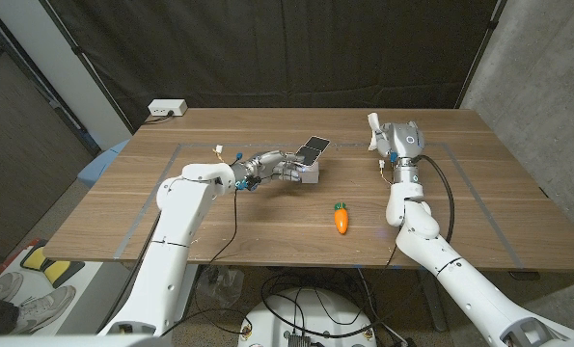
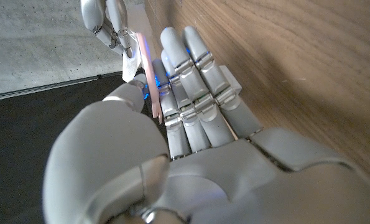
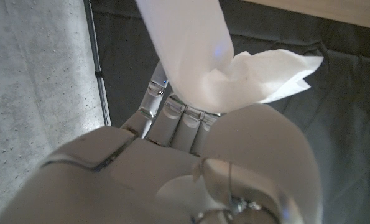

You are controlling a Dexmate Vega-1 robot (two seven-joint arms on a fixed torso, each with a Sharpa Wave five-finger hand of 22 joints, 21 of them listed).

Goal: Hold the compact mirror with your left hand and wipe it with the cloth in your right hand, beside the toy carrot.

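Head view: the left hand grips the open compact mirror above the wooden worktop, its lid tilted upward. To the right and nearer the robot lies the toy carrot, apart from the mirror. Farther right, the raised right hand holds the white cloth between closed fingers.

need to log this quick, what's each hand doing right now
Left hand: holding the open compact mirror above the table.
Right hand: holding the white cloth, raised off the table.
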